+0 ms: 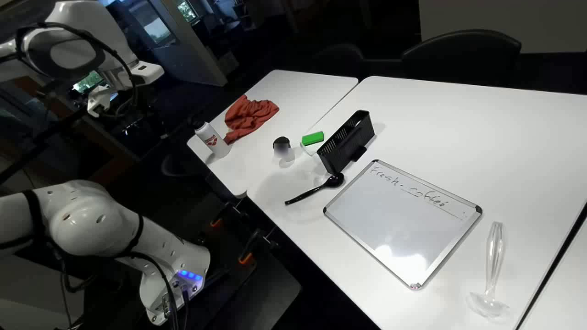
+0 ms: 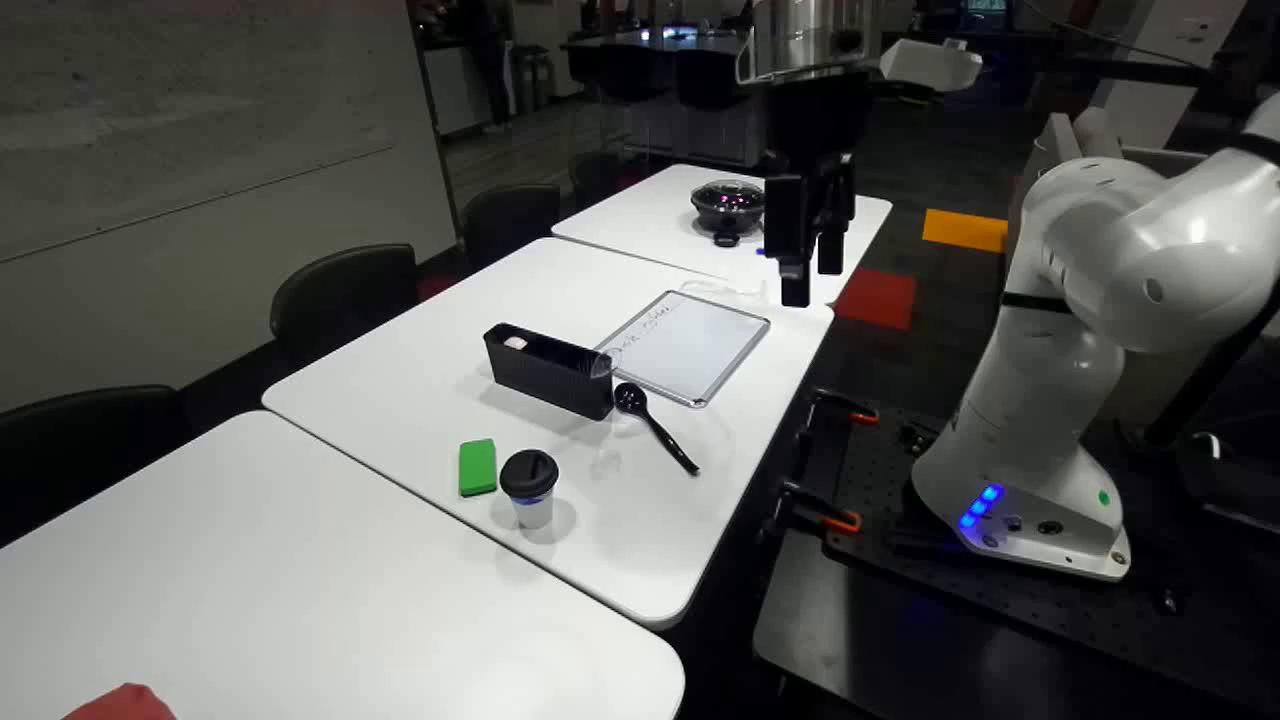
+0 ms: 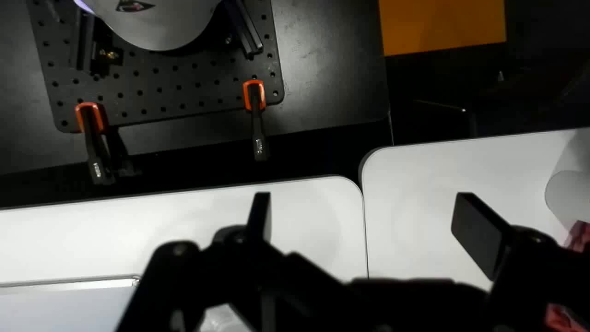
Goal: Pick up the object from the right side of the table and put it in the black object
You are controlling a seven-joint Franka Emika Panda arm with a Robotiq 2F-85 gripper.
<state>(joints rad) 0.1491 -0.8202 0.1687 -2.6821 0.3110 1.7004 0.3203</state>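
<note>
Leftmost in an exterior view, high off the table (image 1: 467,137): white arm (image 1: 91,18), at its end the gripper (image 3: 368,226), with fingers (image 3: 477,235) spread wide in the wrist view and no load between. Far right, well apart from it: clear piece (image 1: 493,263), apparently flat on the table between whiteboard (image 1: 401,224) and seam (image 1: 556,266). Way from gripper to clear piece, then: toward the whiteboard's side, past it, and down. Long axis roughly along the seam, a little askew, wide end toward the robot's edge of the table, narrow shaft away from it. Just one arm, hence no question of which nearer. By judgement, a grasp across the slim shaft, finger line near crosswise to it, so probably only a small turn of the wrist.

Counted, left to right: one white bottle (image 1: 213,140), one red cloth (image 1: 250,117), one dark-lidded cup (image 1: 281,143), one green block (image 1: 312,138), one black spoon (image 1: 331,182), one black basket (image 1: 351,149), most likely the black object meant, one whiteboard, one clear piece; beyond the seam, in an exterior view, one dark lidded bowl (image 2: 728,205)
</note>
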